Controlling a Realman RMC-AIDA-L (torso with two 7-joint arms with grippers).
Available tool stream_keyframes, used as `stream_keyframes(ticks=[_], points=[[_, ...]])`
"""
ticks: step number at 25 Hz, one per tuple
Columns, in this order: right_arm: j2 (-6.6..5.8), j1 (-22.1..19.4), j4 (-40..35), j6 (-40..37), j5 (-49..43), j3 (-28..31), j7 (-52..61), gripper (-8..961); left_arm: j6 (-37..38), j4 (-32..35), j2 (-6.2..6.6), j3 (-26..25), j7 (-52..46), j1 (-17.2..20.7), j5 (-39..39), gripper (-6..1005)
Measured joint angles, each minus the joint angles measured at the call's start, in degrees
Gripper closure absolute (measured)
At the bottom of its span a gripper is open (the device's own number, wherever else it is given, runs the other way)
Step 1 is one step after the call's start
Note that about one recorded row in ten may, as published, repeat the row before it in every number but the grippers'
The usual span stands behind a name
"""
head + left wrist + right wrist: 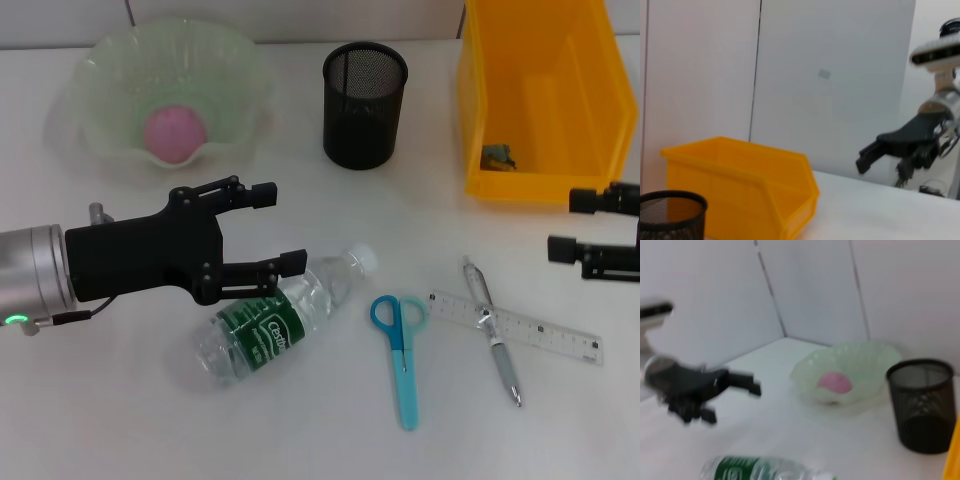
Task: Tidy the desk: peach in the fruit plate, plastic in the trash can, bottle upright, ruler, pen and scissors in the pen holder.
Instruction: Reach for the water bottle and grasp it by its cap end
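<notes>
Left gripper: I saw it spread wide above the lying bottle;
Right gripper: moving, fingers apart beside the yellow bin

Left tool hangs with its fingers spread wide, reaching in from the left; right tool moves open at the right edge.

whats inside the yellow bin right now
A small greenish crumpled piece lies on the floor of the yellow bin, probably the plastic. The front wall hides the nearest strip of the floor, so anything there cannot be seen.
</notes>
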Motion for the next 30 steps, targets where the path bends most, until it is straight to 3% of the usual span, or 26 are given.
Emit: stream_keyframes(ticks=[4,6,7,8,11,15,16,19,21,23,26,30], points=[[-0.34,-0.04,8.53,0.0,-0.69,0.16,-11.88,184,0.31,7.3,-0.28,3.77,-6.74,1.67,-0.29,139],[-0.33,-0.12,13.08,0.24,-0.92,0.16,-18.96,184,-5.27,16.09,-0.29,10.09,-17.42,3.75,-0.15,139],[-0.33,-0.12,13.08,0.24,-0.92,0.16,-18.96,184,-5.27,16.09,-0.29,10.09,-17.42,3.75,-0.15,139],[-0.33,-0.23,13.73,0.25,-1.03,0.17,-19.64,184,-8.76,20.87,-0.2,13.11,-22.49,4.97,0.51,139],[-0.52,-1.35,14.93,-0.15,-1.46,0.37,-21.24,184,-19.14,35.95,0.07,21.8,-40.45,8.43,7.83,140],[-0.56,-2.41,15.23,-0.12,-1.52,1.63,-22.06,185,-22.07,43.34,0.02,26.38,-51.64,8.19,15.92,143],[-0.52,-2.96,15.54,-0.36,-1.57,3.15,-22.94,185,-23.12,46.44,-0.06,29.21,-59.54,6.81,21.74,145],[-0.45,-3.46,16.09,-0.52,-1.71,4.26,-23.85,185,-23.78,47.98,-0.16,31.53,-65.52,5.13,25.87,149],[-0.57,-3.7,16.94,-0.61,-1.82,5.16,-24.87,185,-25.6,48.72,-0.21,35.93,-73.2,1.7,32.38,152],[-0.59,-3.7,17.03,-0.63,-1.84,5.3,-25.16,185,-26.13,48.47,-0.25,37.25,-74.47,0.72,33.93,156],[-0.53,-3.72,17.1,-0.75,-1.87,5.45,-25.98,185,-27.18,44.95,-0.41,41.74,-81.06,-5.01,40.69,160],[-0.26,-3.74,17.12,-0.78,-1.87,5.47,-26.13,184,-27.19,42.4,-0.42,43.92,-83.88,-8.02,42.86,166]])
